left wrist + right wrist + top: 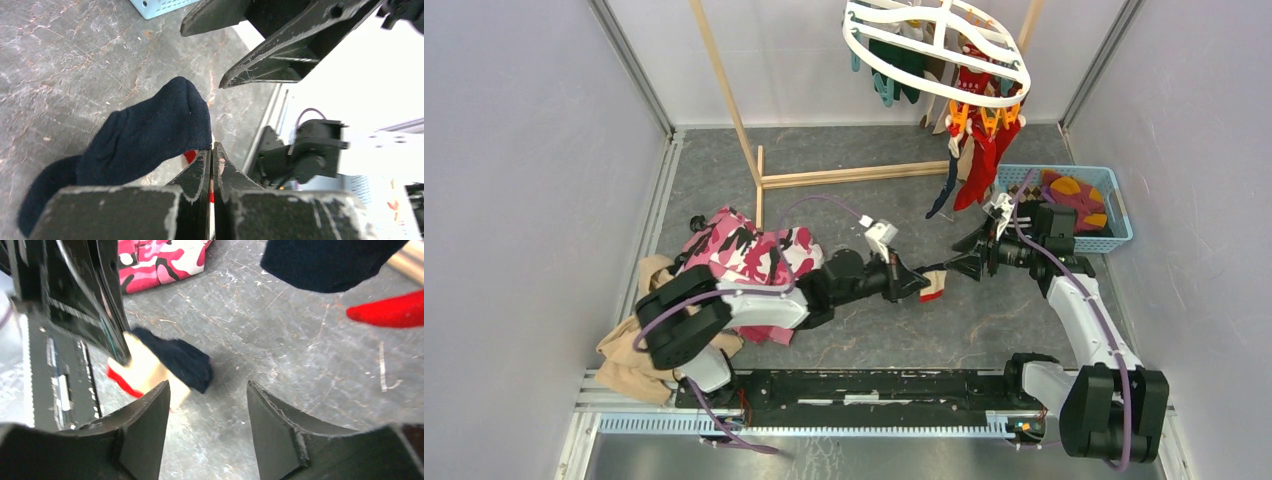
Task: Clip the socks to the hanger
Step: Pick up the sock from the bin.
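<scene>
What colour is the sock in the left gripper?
Navy sock with cream and red; clearest in right wrist view.

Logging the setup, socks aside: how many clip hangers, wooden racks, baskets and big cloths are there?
clip hanger: 1
wooden rack: 1
blue basket: 1
big cloths: 2 (pink camouflage cloth, tan cloth)
Total: 5

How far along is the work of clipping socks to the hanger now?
Done: several clipped socks hang from the hanger. In hand: the left gripper is shut on a navy sock; the right gripper is open, facing it. Left: maroon-and-yellow socks lie in the blue basket.
</scene>
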